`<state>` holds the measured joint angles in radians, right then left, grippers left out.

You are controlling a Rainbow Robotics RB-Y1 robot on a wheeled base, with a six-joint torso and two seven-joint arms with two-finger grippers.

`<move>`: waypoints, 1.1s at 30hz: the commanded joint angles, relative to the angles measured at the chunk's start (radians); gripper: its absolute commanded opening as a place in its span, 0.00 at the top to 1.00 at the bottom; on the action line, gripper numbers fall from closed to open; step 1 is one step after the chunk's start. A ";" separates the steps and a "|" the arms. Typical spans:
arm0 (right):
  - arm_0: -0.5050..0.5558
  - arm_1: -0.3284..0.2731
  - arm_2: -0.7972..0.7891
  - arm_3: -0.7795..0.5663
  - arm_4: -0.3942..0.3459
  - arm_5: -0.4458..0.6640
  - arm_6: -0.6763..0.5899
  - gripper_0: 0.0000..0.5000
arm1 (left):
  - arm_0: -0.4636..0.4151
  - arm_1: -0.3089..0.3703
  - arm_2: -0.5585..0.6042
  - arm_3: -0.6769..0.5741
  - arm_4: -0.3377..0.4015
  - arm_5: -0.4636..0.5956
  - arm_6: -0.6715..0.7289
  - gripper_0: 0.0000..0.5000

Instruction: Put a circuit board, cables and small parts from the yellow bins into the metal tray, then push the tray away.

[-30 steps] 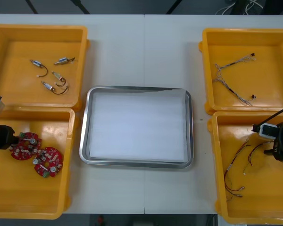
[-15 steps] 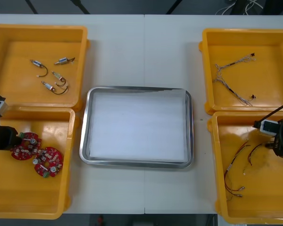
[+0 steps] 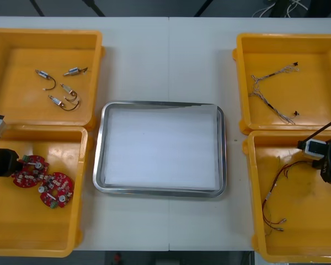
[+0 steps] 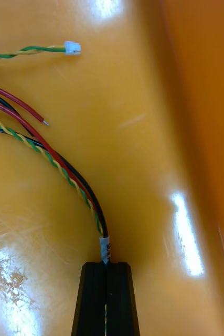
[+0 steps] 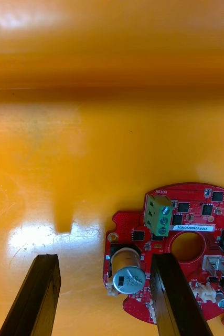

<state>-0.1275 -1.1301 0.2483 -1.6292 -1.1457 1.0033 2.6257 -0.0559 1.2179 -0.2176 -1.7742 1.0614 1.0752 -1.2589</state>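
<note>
1. Two shifts: the right gripper (image 4: 106,266), pinching the cables (image 4: 75,181) in its near yellow bin (image 3: 252,193), has dragged them toward the bin's far side.
2. Spread, the left gripper (image 5: 104,262) now straddles one circuit board (image 5: 188,247) edge; the metal tray (image 3: 99,165) waits unfilled.

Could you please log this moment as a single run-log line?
left gripper: jaws open around circuit board edge | right gripper: jaws shut on cables | metal tray: not yet loaded
</note>
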 commanded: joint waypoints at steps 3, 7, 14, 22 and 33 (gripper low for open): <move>-0.001 -0.025 -0.122 -0.087 -0.012 0.190 0.030 1.00 | -0.024 0.029 -0.006 0.006 -0.001 0.014 0.076 0.00; -0.001 -0.022 -0.199 -0.129 -0.025 0.293 0.022 1.00 | -0.024 0.029 -0.019 0.006 -0.003 0.015 0.078 0.00; -0.001 0.047 -0.402 -0.173 -0.054 0.508 -0.009 1.00 | -0.025 0.029 -0.020 0.006 -0.001 0.014 0.076 0.20; -0.001 0.075 -0.540 -0.222 -0.078 0.644 -0.156 1.00 | -0.024 0.029 -0.020 0.006 -0.001 0.014 0.078 0.98; -0.006 0.104 -0.629 -0.330 -0.092 0.762 -0.584 1.00 | -0.022 0.071 -0.028 -0.016 0.012 0.015 0.067 1.00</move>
<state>-0.1334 -1.0464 -0.3372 -1.9046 -1.2387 1.7441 2.1341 -0.0562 1.2190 -0.2242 -1.7713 1.0621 1.0817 -1.2589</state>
